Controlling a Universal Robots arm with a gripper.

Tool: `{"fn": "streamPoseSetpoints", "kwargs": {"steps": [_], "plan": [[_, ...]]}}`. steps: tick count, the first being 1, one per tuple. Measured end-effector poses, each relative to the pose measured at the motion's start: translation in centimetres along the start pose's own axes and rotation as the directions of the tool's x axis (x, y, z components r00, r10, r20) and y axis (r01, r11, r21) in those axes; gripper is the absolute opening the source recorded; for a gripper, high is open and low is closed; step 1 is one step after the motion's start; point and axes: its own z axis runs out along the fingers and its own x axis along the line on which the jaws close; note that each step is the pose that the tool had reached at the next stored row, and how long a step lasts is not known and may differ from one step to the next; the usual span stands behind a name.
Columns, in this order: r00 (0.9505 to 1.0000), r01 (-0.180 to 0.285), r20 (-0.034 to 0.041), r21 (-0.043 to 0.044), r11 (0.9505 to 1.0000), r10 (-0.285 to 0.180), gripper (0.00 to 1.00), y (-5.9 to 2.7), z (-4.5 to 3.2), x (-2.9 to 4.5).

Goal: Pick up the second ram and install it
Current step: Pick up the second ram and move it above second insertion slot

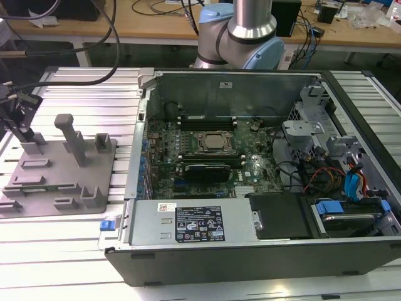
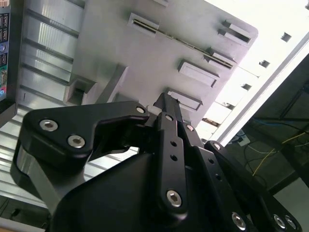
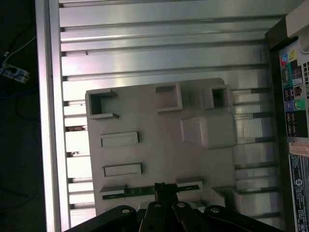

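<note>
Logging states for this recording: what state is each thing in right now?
second ram: resting in the fixture plate, not gripped.
pincer: over the fixture plate, off the second ram.
fixture plate: flat on the table.
computer case: side open, motherboard exposed.

Green second ram (image 3: 130, 193), grey fixture plate (image 3: 159, 145), black claw (image 3: 164, 187), ribbed silver table (image 3: 145, 53)

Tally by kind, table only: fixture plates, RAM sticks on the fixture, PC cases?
Grey plastic fixture plate: 1
Flat green RAM stick lying on that plate: 1
Open black computer case: 1
Total: 3
</note>
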Motion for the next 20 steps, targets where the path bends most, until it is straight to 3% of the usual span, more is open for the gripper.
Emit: {"fn": "streamPoseSetpoints", "kwargs": {"steps": [5, 8, 11, 14, 15, 17, 20], "plan": [[0.9997, 0.024, -0.0012, -0.0005, 0.9997, -0.024, 0.08, 0.01, 0.03, 0.01], [0.9973, 0.073, -0.0033, -0.0019, 0.9973, -0.073, 0.08, 0.00, 0.05, 0.01], [0.9911, 0.133, -0.0059, -0.0036, 0.9911, -0.133, 0.08, 0.00, 0.06, 0.00], [0.9702, 0.242, -0.0102, -0.0072, 0.9702, -0.242, 0.08, 0.00, 0.08, 0.00], [0.9543, 0.299, -0.0123, -0.0092, 0.9543, -0.299, 0.08, 0.00, 0.10, 0.01], [0.9398, 0.341, -0.0139, -0.0109, 0.9398, -0.342, 0.08, 0.00, 0.10, 0.01], [0.9101, 0.414, -0.0164, -0.0140, 0.9102, -0.414, 0.08, -0.01, 0.11, 0.01]]}}
